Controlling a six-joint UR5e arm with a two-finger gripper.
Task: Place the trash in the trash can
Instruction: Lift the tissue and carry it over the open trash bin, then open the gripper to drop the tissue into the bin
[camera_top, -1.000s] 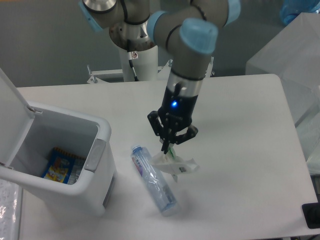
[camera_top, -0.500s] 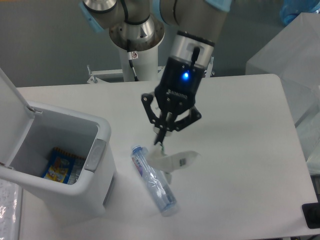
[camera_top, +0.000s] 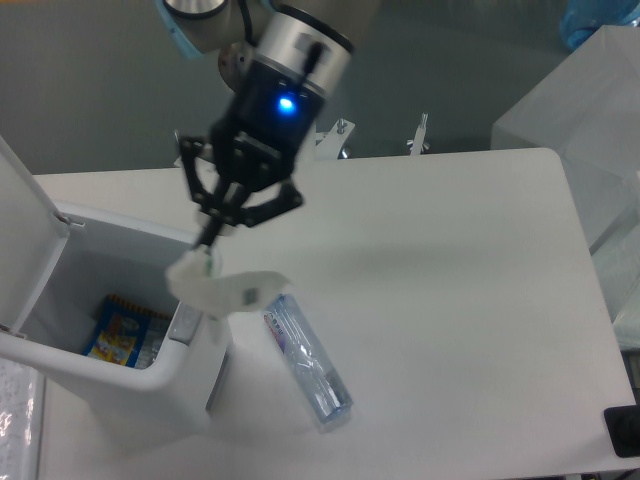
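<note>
My gripper (camera_top: 208, 243) is shut on the crumpled white wrapper (camera_top: 222, 288), which hangs below the fingertips in the air with its green bit at the pinch. The wrapper dangles over the right rim of the white trash can (camera_top: 110, 375), whose lid stands open at the left. The crushed clear bottle (camera_top: 307, 362) with a blue-white label lies on the table just right of the trash can, apart from the gripper.
Inside the trash can lies a blue-and-yellow snack packet (camera_top: 117, 332). A translucent white box (camera_top: 590, 120) stands at the table's far right edge. A dark object (camera_top: 624, 430) sits at the bottom right corner.
The gripper has lifted the wrapper off the table and carried it left, from beside the bottle to above the trash can's right rim. The bottle has stayed put.
</note>
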